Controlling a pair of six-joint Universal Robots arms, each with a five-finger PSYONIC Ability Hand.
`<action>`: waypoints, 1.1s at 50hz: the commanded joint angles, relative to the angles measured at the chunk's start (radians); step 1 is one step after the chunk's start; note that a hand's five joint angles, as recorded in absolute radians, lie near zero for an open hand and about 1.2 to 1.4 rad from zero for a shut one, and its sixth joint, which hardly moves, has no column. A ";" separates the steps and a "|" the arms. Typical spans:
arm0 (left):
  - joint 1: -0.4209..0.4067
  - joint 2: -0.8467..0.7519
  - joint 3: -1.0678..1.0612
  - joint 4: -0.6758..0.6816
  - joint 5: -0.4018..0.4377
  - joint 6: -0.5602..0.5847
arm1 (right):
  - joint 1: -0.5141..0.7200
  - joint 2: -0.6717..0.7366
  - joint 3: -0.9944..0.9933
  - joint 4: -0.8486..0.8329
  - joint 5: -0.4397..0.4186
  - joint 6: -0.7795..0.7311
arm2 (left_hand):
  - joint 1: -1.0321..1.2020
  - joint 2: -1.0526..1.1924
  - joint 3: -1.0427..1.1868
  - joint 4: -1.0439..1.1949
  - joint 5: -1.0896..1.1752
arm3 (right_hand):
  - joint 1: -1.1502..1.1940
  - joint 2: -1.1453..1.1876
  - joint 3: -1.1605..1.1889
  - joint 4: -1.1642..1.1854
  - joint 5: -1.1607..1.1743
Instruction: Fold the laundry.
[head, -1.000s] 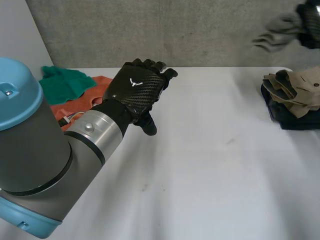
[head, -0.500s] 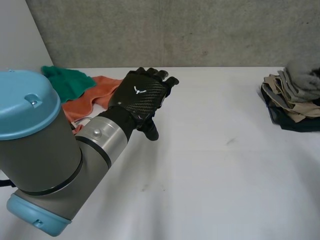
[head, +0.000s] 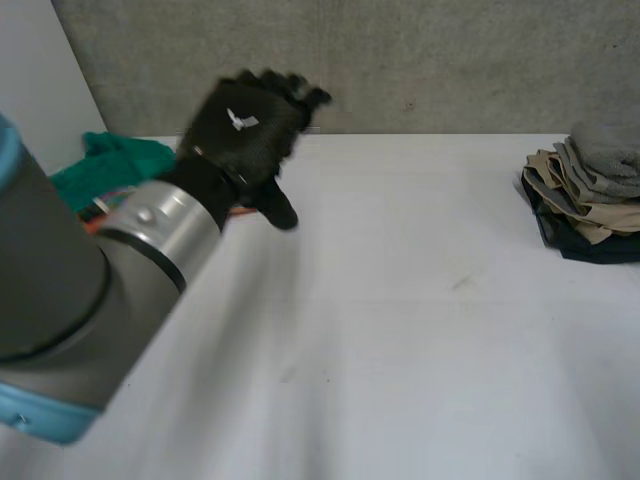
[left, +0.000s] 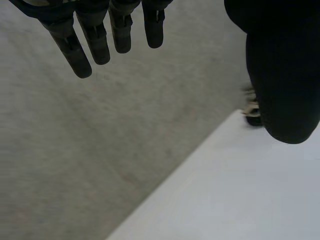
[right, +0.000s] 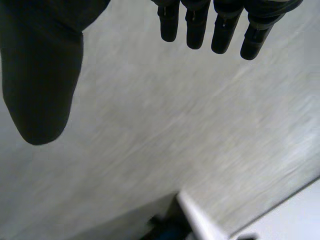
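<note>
The left hand (head: 245, 130) is held in the air over the far left part of the white table (head: 400, 330), and its outline is smeared. In the left wrist view its fingers (left: 95, 45) are seen straight and slightly spread. The thumb is set well apart and nothing is gripped.

None of the laundry is touched by those fingers. A green cloth (head: 115, 165) is seen at the table's far left corner, just beside the left arm (head: 90, 290). A sliver of orange cloth (head: 95, 215) is glimpsed next to it, most of it hidden behind that arm. Over at the table's right edge sits a stack of folded clothes (head: 585, 195), well apart from the hand. A grey piece is on top, beige is in the middle and a dark piece is underneath; the stack is partly cut off.

The right hand (right: 42, 75) is seen in its own wrist view with its fingers (right: 220, 30) straight and a little spread, the thumb wide, and nothing held.

A rough grey wall (head: 420, 60) is seen behind the table's far edge.
</note>
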 joint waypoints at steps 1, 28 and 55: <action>0.205 0.003 0.067 0.020 -0.004 0.009 | 0.193 -0.199 0.206 -0.297 -0.137 0.138 | 0.011 -0.002 -0.009 -0.002 -0.022 | -0.067 -0.044 -0.044 -0.049 -0.052; 0.747 -0.787 0.406 0.248 0.005 0.592 | 0.647 -0.121 0.769 -0.240 -0.392 0.051 | 0.283 0.271 0.263 0.271 0.250 | -0.067 -0.044 -0.044 -0.049 -0.052; 0.411 -0.289 0.263 0.242 0.005 0.096 | 0.636 -0.144 0.751 -0.250 -0.279 0.049 | 1.205 1.193 1.185 1.193 1.172 | -0.067 -0.044 -0.044 -0.049 -0.052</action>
